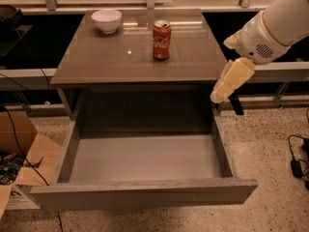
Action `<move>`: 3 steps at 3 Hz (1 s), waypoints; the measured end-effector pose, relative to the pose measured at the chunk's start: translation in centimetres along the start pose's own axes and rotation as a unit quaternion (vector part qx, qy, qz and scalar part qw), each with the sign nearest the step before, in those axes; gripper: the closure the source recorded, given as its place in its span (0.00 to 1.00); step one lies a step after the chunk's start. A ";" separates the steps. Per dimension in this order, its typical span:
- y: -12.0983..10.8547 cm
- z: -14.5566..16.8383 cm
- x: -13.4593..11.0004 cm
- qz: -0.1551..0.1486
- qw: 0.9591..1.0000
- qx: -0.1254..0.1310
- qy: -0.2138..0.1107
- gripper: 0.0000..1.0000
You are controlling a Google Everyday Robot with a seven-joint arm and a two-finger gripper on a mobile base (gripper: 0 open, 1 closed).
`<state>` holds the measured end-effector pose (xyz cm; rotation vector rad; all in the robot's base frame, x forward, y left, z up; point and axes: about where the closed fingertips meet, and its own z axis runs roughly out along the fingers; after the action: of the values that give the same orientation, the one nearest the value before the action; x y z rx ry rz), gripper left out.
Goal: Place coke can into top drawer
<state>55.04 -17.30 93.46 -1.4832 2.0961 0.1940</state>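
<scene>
The coke can stands upright on the cabinet top, right of its middle, toward the front. The top drawer is pulled fully out below the top, and its pale grey floor holds nothing. My gripper hangs from the white arm at the right edge of the cabinet. It is just off the top's front right corner, above the drawer's right wall. It is well to the right of the can and about level with its top, and it holds nothing that I can see.
A white bowl sits at the back left of the cabinet top. A cardboard box lies on the floor at the left. Cables lie on the speckled floor at the right. A rail runs behind the cabinet.
</scene>
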 end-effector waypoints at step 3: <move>-5.4 7.5 -9.0 -0.002 0.994 0.009 -0.107 0.00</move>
<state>64.68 -8.71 92.92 -1.3904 1.9186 0.3177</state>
